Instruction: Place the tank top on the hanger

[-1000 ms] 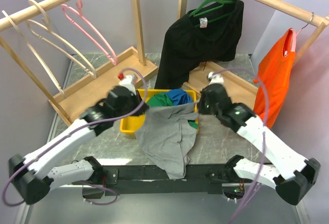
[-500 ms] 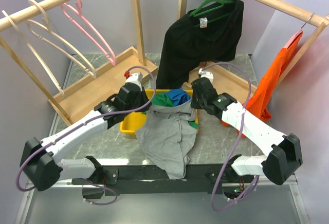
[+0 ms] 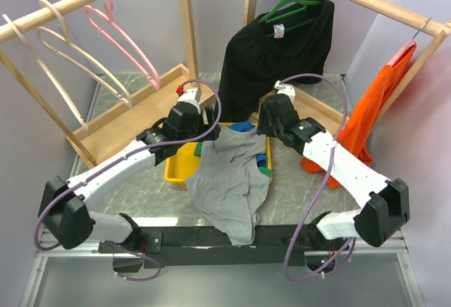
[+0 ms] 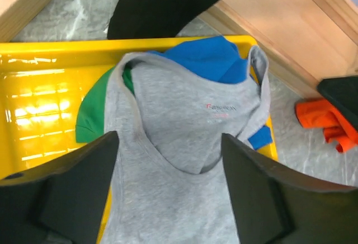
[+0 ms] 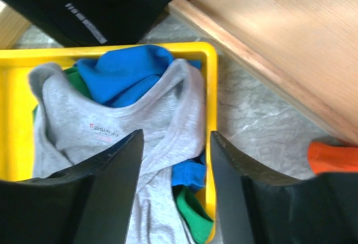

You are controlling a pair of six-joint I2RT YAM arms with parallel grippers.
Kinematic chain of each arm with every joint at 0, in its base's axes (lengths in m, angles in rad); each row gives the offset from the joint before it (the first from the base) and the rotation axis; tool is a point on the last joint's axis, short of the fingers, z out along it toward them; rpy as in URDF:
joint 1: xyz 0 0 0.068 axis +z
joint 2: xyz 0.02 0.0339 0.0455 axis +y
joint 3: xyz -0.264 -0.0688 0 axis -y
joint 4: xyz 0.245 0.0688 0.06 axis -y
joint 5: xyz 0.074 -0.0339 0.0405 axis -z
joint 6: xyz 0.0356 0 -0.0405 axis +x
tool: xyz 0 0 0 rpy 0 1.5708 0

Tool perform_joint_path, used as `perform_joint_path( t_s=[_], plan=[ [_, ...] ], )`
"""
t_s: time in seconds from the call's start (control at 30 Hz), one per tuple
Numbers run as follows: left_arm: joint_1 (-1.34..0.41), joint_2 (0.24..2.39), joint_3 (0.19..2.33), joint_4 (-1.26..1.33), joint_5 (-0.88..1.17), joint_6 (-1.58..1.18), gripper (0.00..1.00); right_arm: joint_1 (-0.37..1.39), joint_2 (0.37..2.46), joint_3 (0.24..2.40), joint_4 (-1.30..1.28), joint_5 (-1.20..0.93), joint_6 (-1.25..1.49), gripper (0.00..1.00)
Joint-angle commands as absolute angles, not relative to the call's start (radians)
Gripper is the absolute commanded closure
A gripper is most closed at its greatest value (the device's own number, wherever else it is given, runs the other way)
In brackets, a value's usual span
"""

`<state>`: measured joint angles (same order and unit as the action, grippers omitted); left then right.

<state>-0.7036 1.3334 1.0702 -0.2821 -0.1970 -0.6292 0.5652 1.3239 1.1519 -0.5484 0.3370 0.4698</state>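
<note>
Both arms are reaching farther in over the yellow bin [image 3: 176, 172] than a second ago. Both tools are now standing spread apart where they were pinching the tank top [image 3: 232, 180], and its neckline is lying lower, slumped on the bin's pile. On the worktop [image 3: 134, 198] the grey tank top is lying loose. Its neck and straps are resting on a blue garment [image 4: 208, 59] and a green garment [image 4: 89, 118] inside the bin. Its body is spilling over the bin's near wall, the hem reaching the worktop's near edge. The left tool [image 4: 168, 143] is standing released over the neckline, a finger on either side, gripping nothing. The right tool [image 5: 176, 137] is standing released over the strap by the bin's wall, likewise empty. The pink hanger [image 3: 120, 32] is hanging on the left rail [image 3: 70, 1], well apart from the top and both tools.
</note>
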Motion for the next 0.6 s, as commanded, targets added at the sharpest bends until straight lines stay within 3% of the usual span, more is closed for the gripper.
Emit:
perform_joint_path(
  t_s=[0.0,0.27,0.5,0.57],
  plan=[
    [-0.703,1.247,1.127,-0.275,-0.103,-0.565,0.18,0.561,1.264,1.151,-0.492,0.264,0.460,0.37],
    [-0.752,1.132,1.191,-0.320,0.090,-0.488,0.15,0.561,1.132,1.063,-0.423,0.121,0.483,0.30],
    [-0.853,1.218,1.555,-0.460,0.003,-0.468,0.15,0.560,1.089,1.057,-0.423,0.086,0.488,0.28],
    [-0.854,1.250,1.693,-0.498,-0.147,-0.491,0.15,0.561,1.080,1.048,-0.420,0.081,0.489,0.28]
  ],
)
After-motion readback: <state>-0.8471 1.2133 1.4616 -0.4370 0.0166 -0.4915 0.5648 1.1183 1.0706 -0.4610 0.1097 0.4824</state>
